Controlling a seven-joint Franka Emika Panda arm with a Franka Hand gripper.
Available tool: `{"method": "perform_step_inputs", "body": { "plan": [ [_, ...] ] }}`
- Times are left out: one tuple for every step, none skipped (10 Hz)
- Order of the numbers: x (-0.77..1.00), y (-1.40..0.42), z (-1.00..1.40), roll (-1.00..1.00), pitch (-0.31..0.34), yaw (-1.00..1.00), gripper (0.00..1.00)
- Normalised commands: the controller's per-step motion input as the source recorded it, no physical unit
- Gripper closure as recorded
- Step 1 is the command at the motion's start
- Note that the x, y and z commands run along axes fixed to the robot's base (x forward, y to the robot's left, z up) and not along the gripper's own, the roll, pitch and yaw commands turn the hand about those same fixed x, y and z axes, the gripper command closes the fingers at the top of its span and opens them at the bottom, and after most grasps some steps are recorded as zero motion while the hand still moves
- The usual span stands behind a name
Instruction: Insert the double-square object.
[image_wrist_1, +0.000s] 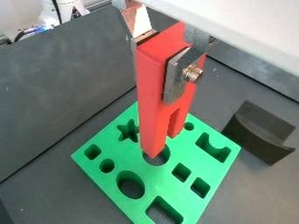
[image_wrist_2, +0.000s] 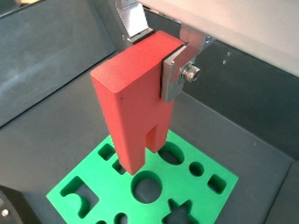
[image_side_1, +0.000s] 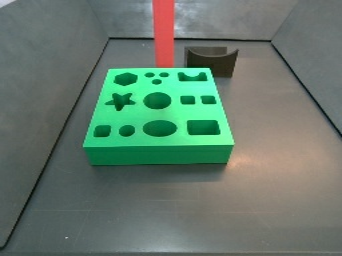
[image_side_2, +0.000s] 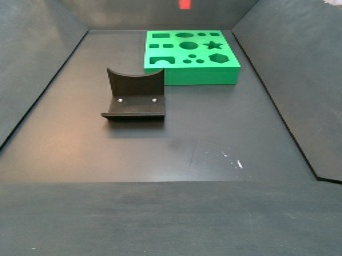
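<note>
The gripper (image_wrist_1: 163, 52) is clamping the double-square object (image_wrist_1: 160, 96) by its solid upper end; in both wrist views one silver finger plate (image_wrist_2: 176, 74) is pressing flat against the side of the red bar, and the opposite finger (image_wrist_2: 135, 19) is showing only as a sliver behind it. The bar is hanging upright with its two square prongs pointing down, poised above the green block (image_wrist_1: 152, 171) and not yet entered. In a side view the red bar (image_side_1: 163, 30) is rising out of the top of the picture over the block's far edge (image_side_1: 158, 78); in a side view only its lower tip (image_side_2: 185, 5) is showing above the block (image_side_2: 191, 55), which is lying toward the far edge of the tabletop. The dark brown notched block (image_side_2: 134, 95) is sitting apart from the green block, nearer the middle of the tabletop, and is playing no part here.

Judged from these views, the step in hand is alignment before descent. Doing it well is calling for:
- keeping the bar vertical, so that both prongs meet the block together;
- turning the wrist until the prong pair is lying parallel to the paired square holes;
- centring over those holes, not the round or star openings nearby;
- lowering slowly, since a prong catching a hole's rim could tilt the bar in the grasp.
</note>
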Motion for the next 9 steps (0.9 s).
{"method": "perform_step_inputs", "body": {
  "plan": [
    [0.65,0.21,-0.48,0.06,0.000,-0.62,1.00],
    [0.74,0.26,-0.43,0.00,0.000,-0.53,1.00],
    [0.78,0.25,-0.41,0.00,0.000,-0.49,1.00],
    [0.68,0.25,-0.35,0.00,0.000,-0.58,1.00],
    [0.51,0.26,-0.33,0.00,0.000,-0.74,1.00],
    [0.42,0.22,-0.33,0.00,0.000,-0.80,1.00],
    [0.40,0.22,-0.31,0.00,0.000,-0.82,1.00],
    [0.41,0.21,-0.23,-0.03,0.000,-0.81,1.00],
    [0.39,0.18,-0.16,-0.06,0.000,-0.81,1.00]
  ]
}}
